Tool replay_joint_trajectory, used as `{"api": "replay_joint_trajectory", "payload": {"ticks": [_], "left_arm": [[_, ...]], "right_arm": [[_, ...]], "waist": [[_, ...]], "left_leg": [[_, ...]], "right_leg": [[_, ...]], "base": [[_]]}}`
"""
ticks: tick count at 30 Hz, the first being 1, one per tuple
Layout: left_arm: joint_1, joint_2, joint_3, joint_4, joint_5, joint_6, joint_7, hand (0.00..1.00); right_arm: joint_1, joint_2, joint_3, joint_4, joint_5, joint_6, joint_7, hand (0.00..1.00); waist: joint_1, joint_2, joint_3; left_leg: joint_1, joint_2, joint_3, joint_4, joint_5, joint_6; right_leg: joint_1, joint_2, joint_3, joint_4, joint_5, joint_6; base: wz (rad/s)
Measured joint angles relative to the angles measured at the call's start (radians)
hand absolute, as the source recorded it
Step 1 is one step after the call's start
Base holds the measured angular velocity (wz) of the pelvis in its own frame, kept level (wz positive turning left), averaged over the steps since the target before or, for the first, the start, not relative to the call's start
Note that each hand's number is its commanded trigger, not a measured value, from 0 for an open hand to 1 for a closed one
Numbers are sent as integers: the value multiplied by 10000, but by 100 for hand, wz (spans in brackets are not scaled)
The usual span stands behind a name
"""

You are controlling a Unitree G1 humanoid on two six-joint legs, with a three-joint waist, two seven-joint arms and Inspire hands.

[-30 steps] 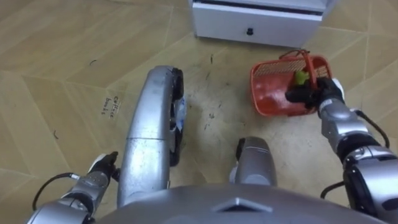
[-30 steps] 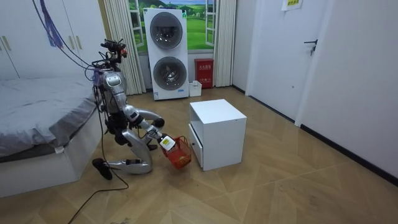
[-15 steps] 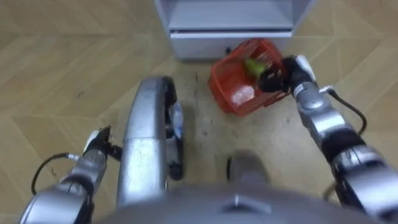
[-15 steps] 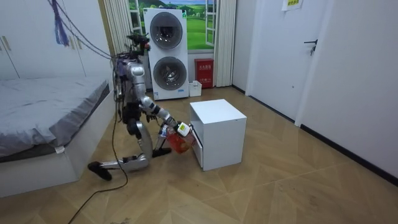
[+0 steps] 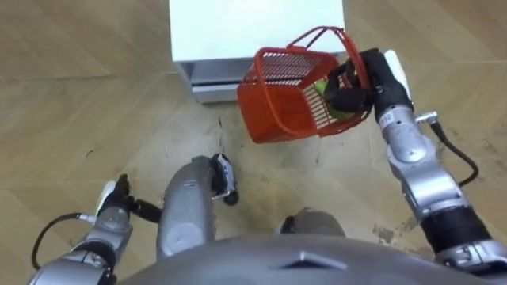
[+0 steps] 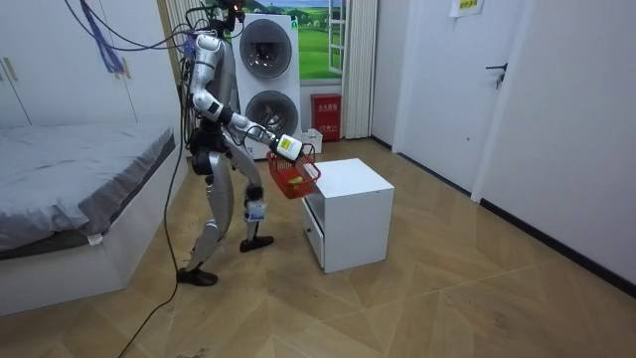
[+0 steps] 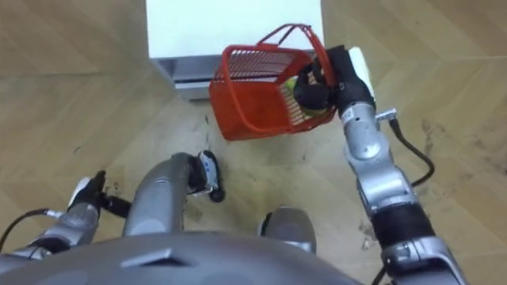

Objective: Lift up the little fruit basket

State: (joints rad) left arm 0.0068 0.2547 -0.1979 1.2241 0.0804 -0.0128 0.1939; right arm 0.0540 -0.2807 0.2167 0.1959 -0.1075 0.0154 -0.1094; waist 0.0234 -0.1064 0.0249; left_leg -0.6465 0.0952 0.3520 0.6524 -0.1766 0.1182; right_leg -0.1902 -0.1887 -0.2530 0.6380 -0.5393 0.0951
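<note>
Up off the herringbone wooden floor [image 5: 79,95], the red wire fruit basket with hoop handles [image 5: 277,111] hangs tilted in the air, carried by the robot's right hand [image 5: 352,83]. That hand's dark fingers are curled tightly round the handle wire at the basket's right end, with the thin red loop of the handle [image 5: 317,33] arching up just beside them. A small green fruit [image 5: 322,85] shows through the mesh at the end nearest the hand. From the head camera the basket lies in front of the low white box-shaped cabinet [image 5: 253,32], overlapping its near edge and lower front. In the room view it is held at about the height of the cabinet's top, just beside the cabinet's near corner and clear of the floor. The left hand [image 5: 115,210] sits low at the robot's left side, well apart from the basket. I cannot tell whether it is closed or relaxed, and it holds nothing that can be seen. The room view shows the robot standing upright on both legs between the grey-covered bed [image 6: 70,189] and the cabinet, its right arm stretched out toward the cabinet. A white stacked pair of front-loading washing machines [image 6: 266,85] stands against the wall behind it.
</note>
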Motion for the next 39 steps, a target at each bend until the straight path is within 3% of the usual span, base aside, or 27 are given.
{"api": "replay_joint_trajectory", "payload": {"ticks": [2, 5, 8, 11, 14, 24, 30, 33, 36, 39], "left_arm": [[270, -7, 15, -251, -5, 93, 0, 0], [742, -72, 129, -259, 9, 86, -4, 0], [844, -95, 180, -263, 12, 86, -62, 0], [864, -96, 186, -286, 17, 84, -100, 0], [1112, -94, 196, -468, 22, 82, -106, 0], [1565, -125, 412, -649, 22, 94, -317, 0], [1628, -128, 755, -669, 23, 103, -611, 0], [1662, -128, 779, -665, 30, 98, -723, 0], [1680, -129, 799, -669, 166, 96, -842, 0], [1539, -133, 810, -641, 184, 69, -877, 0]], "right_arm": [[311, -15, -52, -452, 150, 6, 133, 100], [520, -47, -84, -1099, 251, 6, 479, 100], [663, -74, -146, -1698, 383, 0, 591, 100], [686, -76, -153, -1951, 469, -10, 778, 100], [849, -67, -149, -2475, 443, -9, 1090, 100], [855, -55, -150, -3770, 229, -14, 1566, 100], [832, -37, -151, -3767, 247, -11, 1931, 100], [847, -38, -152, -3725, 245, -11, 1997, 100], [827, -21, -158, -3730, 248, -12, 2005, 100], [834, -10, -149, -3729, 218, -12, 2001, 100]], "waist": [[-77, 1, 0], [-143, 101, -72], [-163, 98, -81], [-168, 111, -142], [-133, 145, -190], [123, 362, -227], [440, 395, -190], [454, 274, -116], [622, 53, -203], [556, 22, -192]], "left_leg": [[87, 28, -5, -219, 288, -60], [404, 280, 10, -639, 629, -229], [815, 295, 10, -1206, 996, -331], [1183, 312, 9, -1614, 1337, -371], [1553, 315, 44, -1897, 1510, -427], [1778, 313, 45, -2099, 1685, -524], [1873, 222, 78, -2050, 1525, -572], [2143, 40, 161, -1845, 1149, -580], [2240, -221, 347, -1459, 524, -542], [2455, -409, 316, -1082, -42, -401]], "right_leg": [[-4, 40, 15, -43, 8, -20], [226, 299, -135, -327, 139, -282], [551, 424, -342, -759, 300, -588], [864, 542, -453, -1068, 451, -772], [1156, 583, -439, -1211, 522, -823], [1257, 671, -354, -1271, 563, -902], [1432, 546, -331, -1415, 528, -885], [1859, 327, -300, -1594, 423, -713], [2158, -33, -230, -1637, 280, -457], [1794, -494, -49, 48, 615, -129]], "base": [[3], [-16], [-4], [1], [-5], [-1], [-1], [-2], [-4], [20]]}}
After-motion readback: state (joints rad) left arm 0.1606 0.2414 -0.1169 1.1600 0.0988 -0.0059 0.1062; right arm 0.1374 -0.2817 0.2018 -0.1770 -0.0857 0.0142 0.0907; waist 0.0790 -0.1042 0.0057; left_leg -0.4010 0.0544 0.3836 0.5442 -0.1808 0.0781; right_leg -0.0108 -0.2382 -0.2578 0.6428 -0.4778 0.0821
